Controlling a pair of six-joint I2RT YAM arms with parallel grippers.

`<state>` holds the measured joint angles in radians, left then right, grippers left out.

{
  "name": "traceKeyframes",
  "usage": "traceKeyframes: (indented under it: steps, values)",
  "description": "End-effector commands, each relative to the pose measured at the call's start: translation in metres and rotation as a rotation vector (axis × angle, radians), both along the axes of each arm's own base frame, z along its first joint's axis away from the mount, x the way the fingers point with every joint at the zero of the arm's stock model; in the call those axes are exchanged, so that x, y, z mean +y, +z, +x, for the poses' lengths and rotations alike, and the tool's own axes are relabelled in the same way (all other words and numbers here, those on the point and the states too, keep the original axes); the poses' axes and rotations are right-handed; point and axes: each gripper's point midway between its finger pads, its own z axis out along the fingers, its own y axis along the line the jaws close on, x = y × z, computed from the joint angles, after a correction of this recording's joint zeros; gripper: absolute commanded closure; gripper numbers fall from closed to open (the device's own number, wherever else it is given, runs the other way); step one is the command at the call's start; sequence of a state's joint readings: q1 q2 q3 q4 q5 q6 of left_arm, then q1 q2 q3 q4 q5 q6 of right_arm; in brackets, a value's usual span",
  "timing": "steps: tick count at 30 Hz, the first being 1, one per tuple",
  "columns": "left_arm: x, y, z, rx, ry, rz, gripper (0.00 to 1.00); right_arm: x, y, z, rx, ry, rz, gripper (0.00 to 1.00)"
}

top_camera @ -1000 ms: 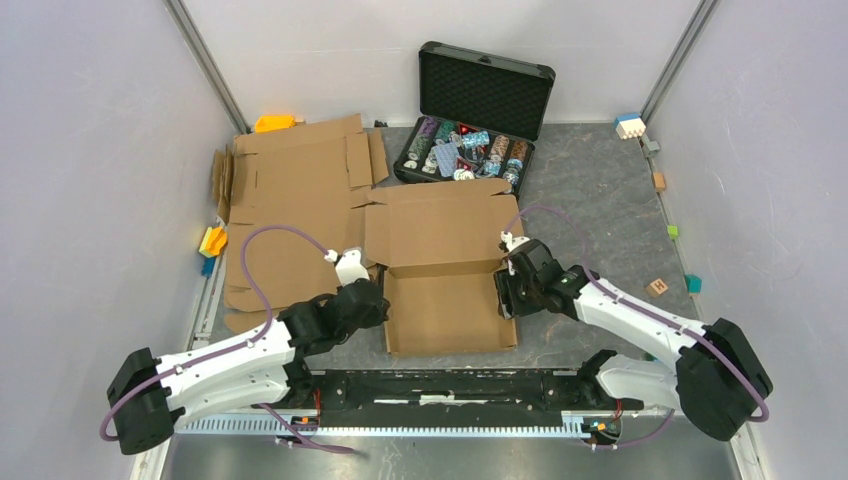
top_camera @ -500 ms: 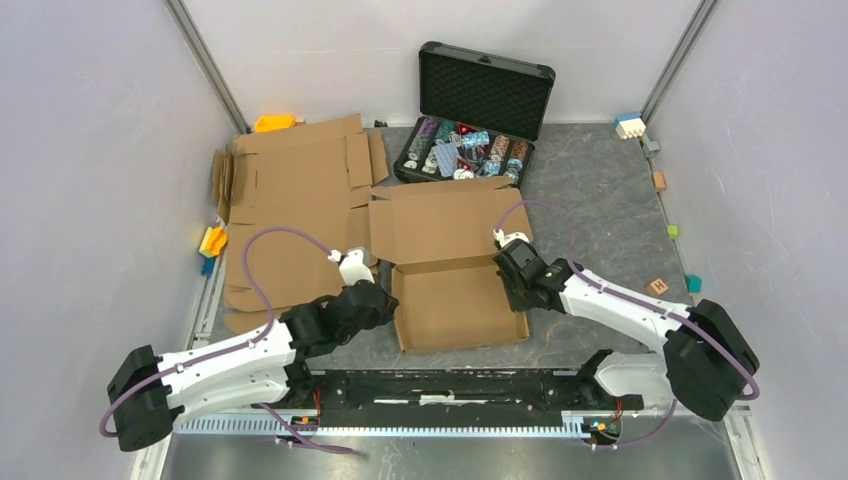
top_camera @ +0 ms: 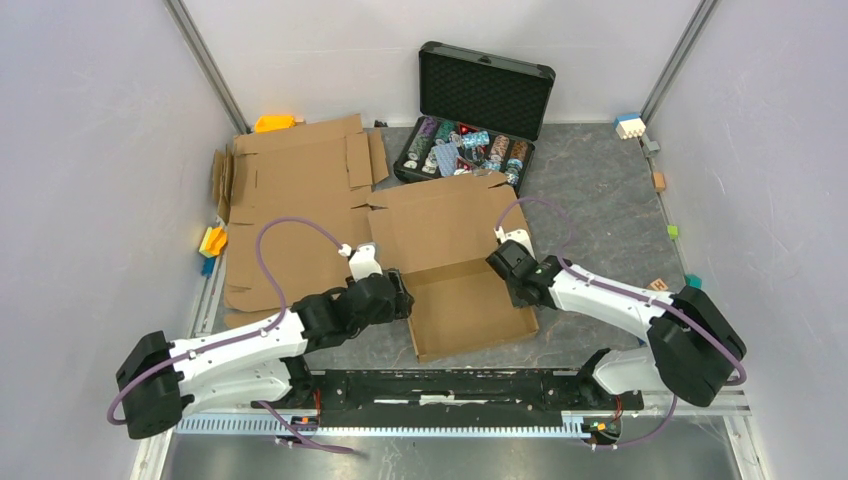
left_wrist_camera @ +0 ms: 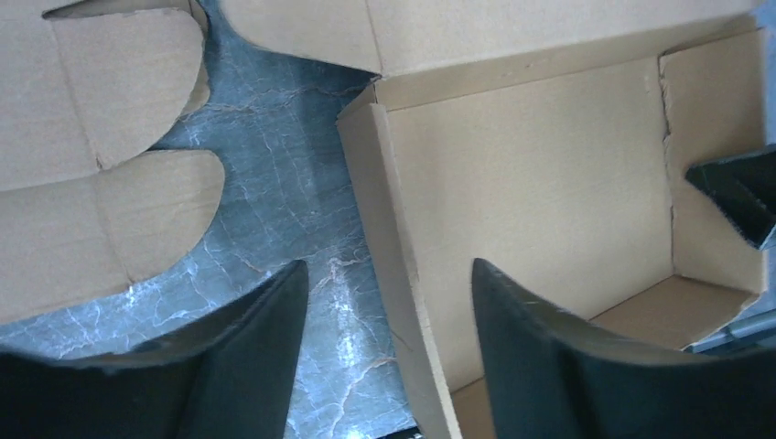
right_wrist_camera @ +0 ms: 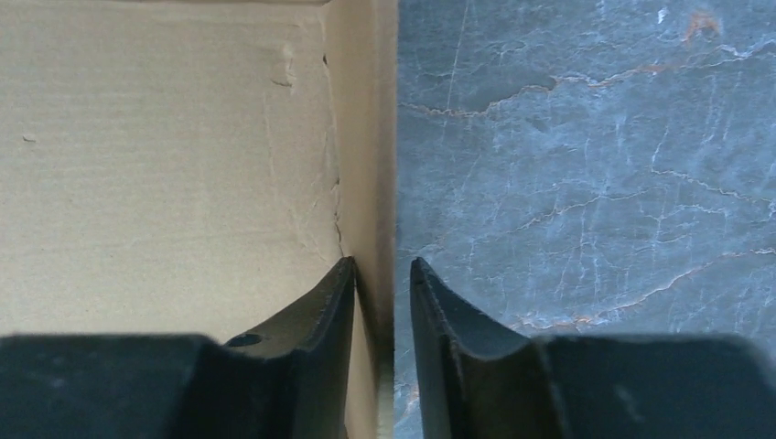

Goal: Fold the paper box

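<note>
While right jaws straddle one paper box (top_camera: 470, 312) wall, left jaws straddle another

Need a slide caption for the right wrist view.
Right gripper straddles a side wall of the paper box, grey table beside it.

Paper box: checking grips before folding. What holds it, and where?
The right gripper straddles the paper box's right wall without pinching it; the left gripper straddles the left wall, open.

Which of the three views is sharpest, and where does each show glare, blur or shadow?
Top external view: sharpest, evenly lit, the metal rail gleaming. Left wrist view: the fingers of the left hand are dark, soft-edged; the table shines bluish. Right wrist view: a dark shadow runs along the paper box wall.
</note>
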<state>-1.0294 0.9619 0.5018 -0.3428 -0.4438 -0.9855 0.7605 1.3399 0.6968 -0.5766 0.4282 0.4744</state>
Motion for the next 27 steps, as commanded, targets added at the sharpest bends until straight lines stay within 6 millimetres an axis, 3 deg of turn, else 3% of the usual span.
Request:
traceKeyframes:
  steps: [1,4,6,12,20,22,24,27]
  values:
    - [0.011,0.014,0.007,-0.024,0.035,0.068,0.20,-0.005,0.008,0.008,-0.059,-0.013,-0.008,0.62]
    - [0.011,0.015,0.006,-0.024,0.019,0.073,0.09,0.001,0.012,0.010,-0.074,-0.004,0.027,0.53]
    - [0.009,0.017,0.006,-0.024,0.011,0.073,0.07,0.002,0.014,0.011,-0.080,-0.004,0.031,0.50]
    - [0.002,0.016,0.007,-0.029,-0.008,0.048,0.07,0.001,0.013,0.019,-0.094,-0.002,0.008,0.52]
    - [0.002,0.015,0.009,-0.035,-0.006,0.044,0.06,-0.002,-0.003,0.023,-0.074,-0.005,-0.037,0.58]
    - [0.006,0.013,0.010,-0.031,0.004,0.053,0.06,-0.004,-0.007,0.023,-0.066,-0.007,-0.055,0.67]
    - [0.009,0.012,0.012,-0.032,0.012,0.055,0.07,-0.007,-0.008,0.023,-0.070,-0.015,-0.072,0.85]
    - [0.013,0.011,0.014,-0.033,0.021,0.055,0.07,-0.011,-0.010,0.024,-0.078,-0.019,-0.090,0.97]
